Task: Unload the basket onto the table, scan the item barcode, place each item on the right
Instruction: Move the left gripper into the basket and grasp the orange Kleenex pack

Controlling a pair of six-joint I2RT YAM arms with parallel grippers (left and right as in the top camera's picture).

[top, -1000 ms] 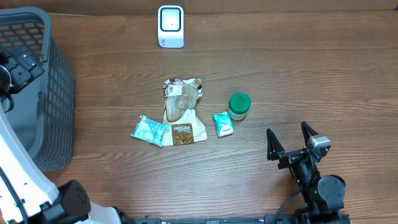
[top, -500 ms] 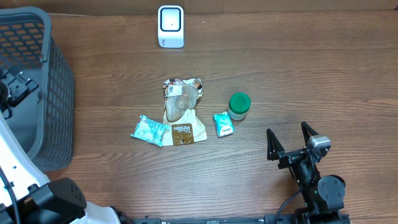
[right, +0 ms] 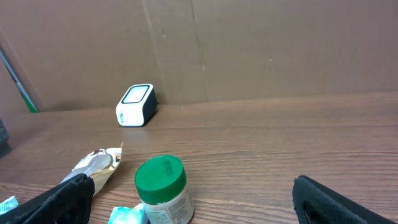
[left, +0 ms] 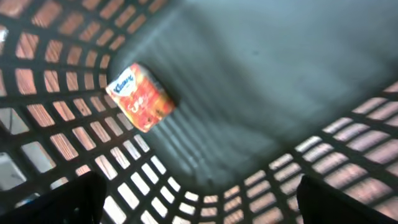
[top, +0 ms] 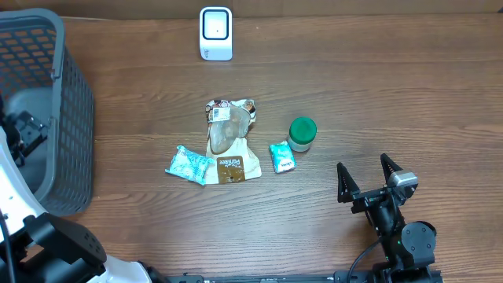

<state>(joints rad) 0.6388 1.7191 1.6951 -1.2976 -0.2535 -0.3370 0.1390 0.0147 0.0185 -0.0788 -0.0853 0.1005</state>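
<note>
Wood-grain table (top: 393, 79) held four items near its middle — snack bag (top: 229, 149), teal packets (top: 189, 164), green-lidded jar (top: 302, 132) — well apart from the scanner (top: 215, 33), apparently unscanned. One orange tissue pack (left: 139, 98) lay in the basket (top: 75, 118), probably finished. Left gripper (left: 199, 182) hung spread over it; right gripper (top: 363, 165) sat spread, empty.

My fingers (right: 59, 202) show dark in the two bottom corners, spread wide with nothing between them. Just ahead, a jar (right: 161, 186) with a green lid stands upright on the wooden table (right: 280, 143). A teal packet (right: 127, 216) lies just beside its left base, and a crumpled bag (right: 96, 167) lies farther left. A white scanner (right: 135, 104) sits far back by the cardboard wall (right: 249, 43).
</note>
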